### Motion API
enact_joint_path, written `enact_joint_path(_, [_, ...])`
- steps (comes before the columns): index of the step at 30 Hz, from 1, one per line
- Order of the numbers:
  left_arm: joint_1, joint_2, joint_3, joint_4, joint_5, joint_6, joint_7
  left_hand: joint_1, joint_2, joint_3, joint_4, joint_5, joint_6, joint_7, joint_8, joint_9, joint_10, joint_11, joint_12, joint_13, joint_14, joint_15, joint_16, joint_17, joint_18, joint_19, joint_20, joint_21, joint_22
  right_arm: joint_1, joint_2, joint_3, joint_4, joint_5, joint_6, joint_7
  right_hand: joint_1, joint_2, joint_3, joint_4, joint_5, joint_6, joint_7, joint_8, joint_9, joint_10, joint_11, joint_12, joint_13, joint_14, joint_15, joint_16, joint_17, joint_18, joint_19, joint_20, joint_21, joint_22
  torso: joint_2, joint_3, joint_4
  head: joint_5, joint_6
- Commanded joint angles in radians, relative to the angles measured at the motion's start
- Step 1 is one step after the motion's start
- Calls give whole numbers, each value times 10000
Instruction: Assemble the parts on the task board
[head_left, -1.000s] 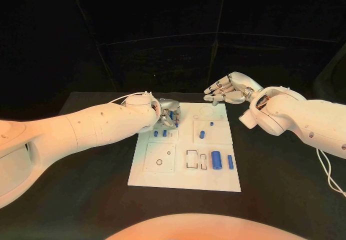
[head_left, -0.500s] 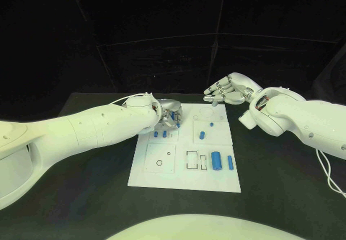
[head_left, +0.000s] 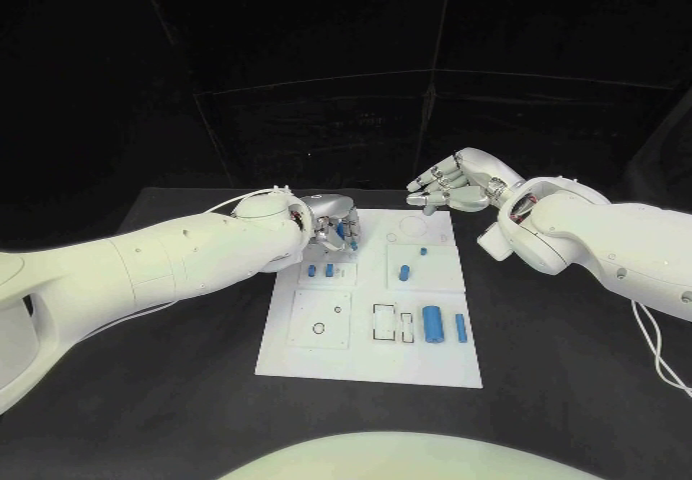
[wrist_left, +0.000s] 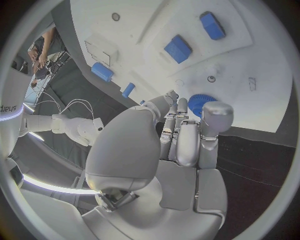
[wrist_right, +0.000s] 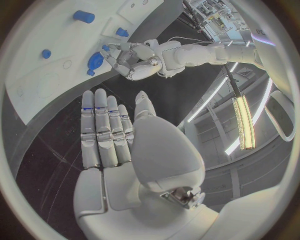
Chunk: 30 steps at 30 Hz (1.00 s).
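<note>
The white task board (head_left: 368, 355) lies mid-table. My left hand (head_left: 329, 222) hovers over its far left corner and pinches a small blue piece between thumb and fingers. A blue ridged disc (wrist_left: 199, 102) lies on the board (wrist_left: 262, 60) beside the fingers, and the right wrist view also shows this disc (wrist_right: 95, 61) beside my left hand (wrist_right: 134, 62). My right hand (head_left: 453, 181) is raised past the board's far right corner, fingers slightly curled and together, holding nothing. Two small blue blocks (head_left: 320, 269) stand in the board near the left hand.
A short blue peg (head_left: 405, 270) and a tiny blue piece (head_left: 423, 249) sit right of centre. A thick blue cylinder (head_left: 433, 322) and a thin one (head_left: 462, 327) lie at the near right, beside empty rectangular slots (head_left: 385, 320). A round recess (head_left: 411, 231) marks the far right.
My left hand has drawn slightly back toward the far left corner and turned, so the blue disc now shows beside its fingers. The right hand has stayed in place.
</note>
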Motion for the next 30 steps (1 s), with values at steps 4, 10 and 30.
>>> enact_joint_path(4, [25, -515, 96, 366, 476, -174, 134, -90, -16, 20, 12, -11, 74, -14, -54, -14, 68, -19, -69, -20, 43, -37, 12, -35, -170, 65, -17, 56, 31, 18, -34, 6, 20, 31, 6, 90, 1, 62, -46, -36, 44, -58, 9, 15, 7, -62, 20, 40, -12, -48, 1, -53, -10, 35, 5, 34, -58, -10, 0, 0, 25, 12, 17])
enact_joint_path(10, [26, -1024, 119, 633, 510, -82, 43, -96, -26, 21, 7, -11, 87, -20, -58, -16, 79, -23, -78, -24, 47, -40, 15, -35, -175, 74, -19, 84, 62, 18, -53, 6, 18, 31, 6, 87, 1, 62, -46, -36, 44, -58, 9, 15, 7, -62, 20, 40, -12, -48, 1, -53, -10, 35, 5, 34, -58, -10, 15, -7, 30, 40, 33])
enact_joint_path(30, [18, -1225, 111, 505, 520, 587, -281, -191, -75, 5, 17, -14, 166, -44, -88, -32, 159, -40, -140, -53, 51, -54, -2, -95, -181, 82, -29, 124, 112, 16, -30, 5, -17, 31, 30, 89, 1, 62, -46, -36, 44, -58, 9, 15, 7, -62, 20, 40, -12, -48, 1, -53, -10, 35, 5, 34, -58, -10, 17, 2, -17, 134, 6])
